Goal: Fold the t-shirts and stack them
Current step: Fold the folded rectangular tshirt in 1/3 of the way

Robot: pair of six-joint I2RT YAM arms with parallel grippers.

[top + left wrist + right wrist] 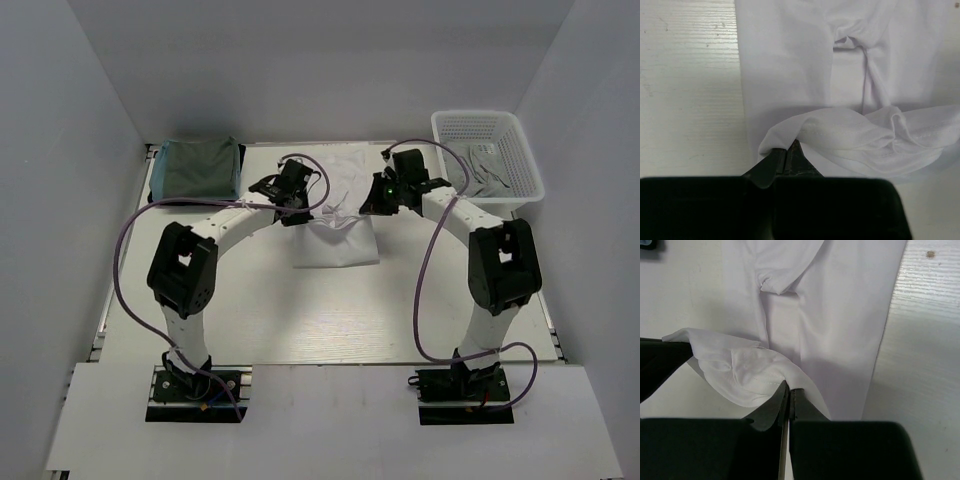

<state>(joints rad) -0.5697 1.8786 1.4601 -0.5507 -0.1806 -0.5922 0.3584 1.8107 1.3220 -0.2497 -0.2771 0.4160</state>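
A white t-shirt (338, 240) lies in the middle of the table, partly folded into a narrow strip. My left gripper (294, 212) is shut on its left hem corner, seen in the left wrist view (786, 148), where the lifted hem (850, 137) bunches over the flat shirt (790, 60). My right gripper (372, 206) is shut on the right hem corner, seen in the right wrist view (789, 388), with the hem (745, 372) raised above the flat cloth (840, 315). A folded grey-green t-shirt (199, 166) lies at the back left.
A white plastic basket (487, 155) stands at the back right, beside the right arm. White walls close in the table on three sides. The arm cables (130, 240) loop beside both arms.
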